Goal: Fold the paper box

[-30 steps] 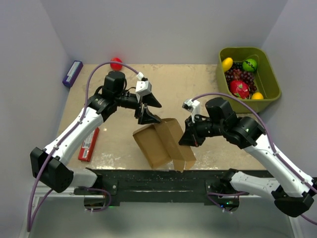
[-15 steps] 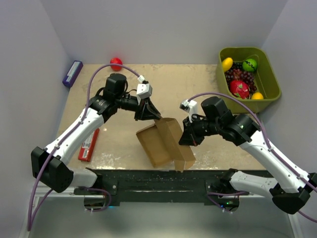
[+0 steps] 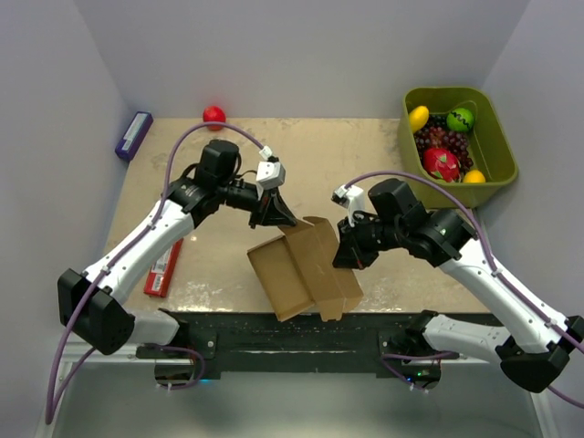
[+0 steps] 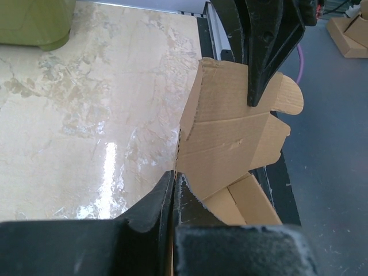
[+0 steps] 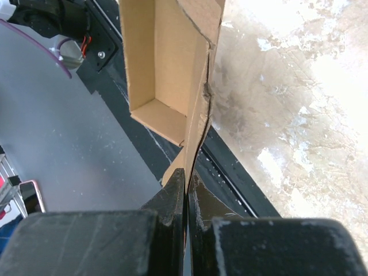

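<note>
Beige mottled table (image 3: 365, 155) has one half-folded brown cardboard paper box (image 3: 292, 274) held in the air above the middle of its near edge. The right gripper (image 3: 339, 258) pinches the box's right wall. The left gripper (image 3: 287, 222), spread a second ago, now clamps the far flap. One flat red box (image 3: 164, 265) lies by the left edge and one red ball (image 3: 214, 114) at the far edge.

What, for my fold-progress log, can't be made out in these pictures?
Top view: underside of the brown cardboard paper box, hidden by its own panels.
Left wrist: box's lower part, behind the left gripper.
Right wrist: box's far end, cut by the top edge.
</note>
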Available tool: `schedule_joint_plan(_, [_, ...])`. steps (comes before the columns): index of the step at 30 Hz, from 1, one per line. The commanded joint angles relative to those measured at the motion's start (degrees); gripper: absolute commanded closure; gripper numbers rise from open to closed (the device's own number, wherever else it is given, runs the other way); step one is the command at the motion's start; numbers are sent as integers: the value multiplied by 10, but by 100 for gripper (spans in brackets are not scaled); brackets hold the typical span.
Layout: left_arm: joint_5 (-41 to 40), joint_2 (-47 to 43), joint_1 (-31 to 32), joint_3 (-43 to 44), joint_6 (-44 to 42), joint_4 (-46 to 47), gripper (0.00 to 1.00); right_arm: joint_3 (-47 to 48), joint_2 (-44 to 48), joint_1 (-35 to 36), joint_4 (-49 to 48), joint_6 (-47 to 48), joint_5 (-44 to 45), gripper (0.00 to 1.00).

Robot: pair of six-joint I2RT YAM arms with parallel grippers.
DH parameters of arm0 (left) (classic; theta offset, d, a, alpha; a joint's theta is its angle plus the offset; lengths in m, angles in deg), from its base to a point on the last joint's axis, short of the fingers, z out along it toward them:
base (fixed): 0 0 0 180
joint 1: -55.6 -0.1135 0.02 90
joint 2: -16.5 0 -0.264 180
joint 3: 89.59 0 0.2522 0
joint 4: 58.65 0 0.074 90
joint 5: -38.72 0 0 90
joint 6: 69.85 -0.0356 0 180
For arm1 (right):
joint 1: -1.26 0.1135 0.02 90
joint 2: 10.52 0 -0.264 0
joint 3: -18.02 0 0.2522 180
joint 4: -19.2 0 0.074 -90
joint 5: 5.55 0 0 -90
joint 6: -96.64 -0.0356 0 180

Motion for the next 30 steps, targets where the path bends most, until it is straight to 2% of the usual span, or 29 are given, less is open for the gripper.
schedule_joint_plan(1, [10,0,19,-5,-22,-4,100,23,-3,2,-15,17,-6,100])
schedule_joint_plan(3, [-7,-4,19,-11,-16,14,100,24,-5,2,-19,11,5,100])
schedule_joint_plan(4, [-39,-10,19,-17,4,30,100,26,-5,3,-21,5,14,93])
schedule_joint_plan(5, [-62,-14,19,-33,18,48,100,28,-5,2,-21,1,24,77])
schedule_joint_plan(6, [-90,-19,18,-44,33,90,100,29,-5,2,-22,-8,41,66])
schedule_joint_plan(8, [-163,-29,15,-74,70,129,100,31,-4,1,-28,-18,68,48])
schedule_joint_plan(9, [-182,-32,11,-83,79,158,100,31,-2,0,-30,-28,83,31])
schedule_joint_plan(12, [-223,-45,6,-124,113,216,100,15,5,-4,-51,-54,140,14])
schedule_joint_plan(15, [-228,-58,-1,-159,128,253,100,-45,21,-16,-85,-97,202,7])
schedule_joint_plan(20, [-258,-73,-4,-189,143,302,100,-137,67,-26,-141,-150,274,7])
schedule_joint_plan(25, [-243,-68,-5,-194,147,314,100,-212,109,-31,-178,-176,304,8])
schedule_joint_plan(30, [-239,-68,-5,-197,146,316,100,-275,113,-31,-226,-206,318,14])
